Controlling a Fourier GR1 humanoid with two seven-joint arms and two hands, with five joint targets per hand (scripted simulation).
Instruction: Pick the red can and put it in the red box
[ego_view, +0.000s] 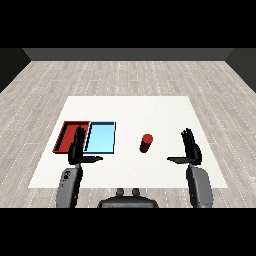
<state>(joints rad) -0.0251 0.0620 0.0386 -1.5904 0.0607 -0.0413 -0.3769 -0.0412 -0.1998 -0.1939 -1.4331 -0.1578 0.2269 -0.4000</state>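
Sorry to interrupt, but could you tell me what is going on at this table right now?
A humanoid robot is at a white table and is meant to put the red can into the red tray. Nothing is being held: the left hand and right hand are both open, fingers straight. The can stands upright between the hands, nearer the right one, untouched. The red tray lies at the left, beside a light blue tray.

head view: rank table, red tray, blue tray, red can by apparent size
1. Table, largest by far.
2-3. Red tray and blue tray: look alike; left hand hides part of both, so no ranking.
4. Red can, smallest.
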